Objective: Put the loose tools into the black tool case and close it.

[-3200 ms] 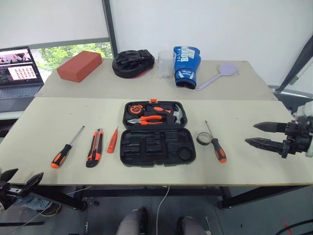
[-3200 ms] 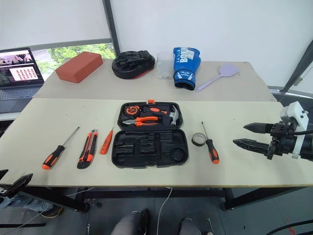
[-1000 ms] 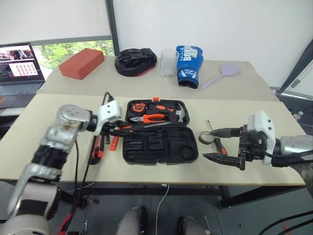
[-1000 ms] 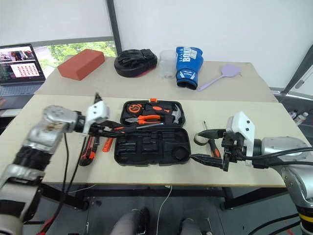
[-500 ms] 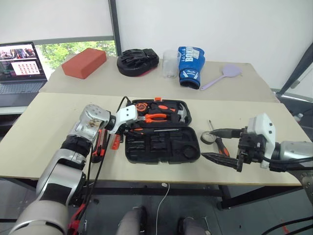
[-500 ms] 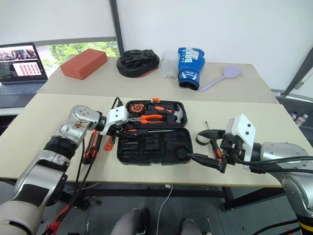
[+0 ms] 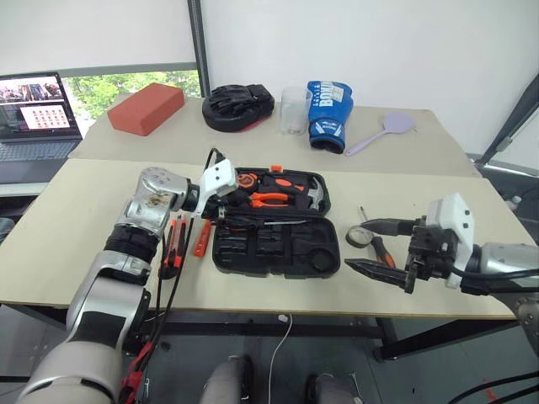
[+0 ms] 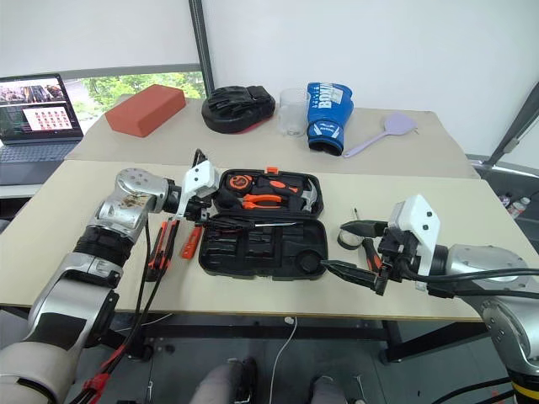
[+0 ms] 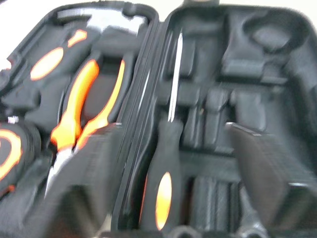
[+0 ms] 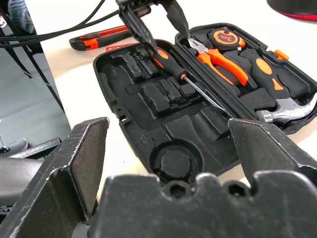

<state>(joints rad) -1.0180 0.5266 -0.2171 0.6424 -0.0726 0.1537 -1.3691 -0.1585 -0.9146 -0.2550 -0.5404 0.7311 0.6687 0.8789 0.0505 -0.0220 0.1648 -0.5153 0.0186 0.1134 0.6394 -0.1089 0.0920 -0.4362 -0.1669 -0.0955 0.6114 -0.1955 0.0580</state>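
Note:
The black tool case lies open at mid-table, and its far half holds pliers, a hammer and a tape measure. One orange-and-black screwdriver lies in the near half along the hinge. My left gripper hovers just over its handle, fingers open and apart from it. The utility knife and the slim tester screwdriver lie on the table left of the case. Right of the case sit the tape roll and a second screwdriver, partly behind my right gripper, which is open and holds nothing.
At the back of the table stand a red brick, a black padded mitt, a clear cup, a blue boxing glove and a lilac spatula. A laptop is at far left. Cables hang from my left arm over the knife.
My left gripper carried a screwdriver from the case's left side into the near half, laid it along the hinge and let it go. The right gripper moved left toward the tape roll.

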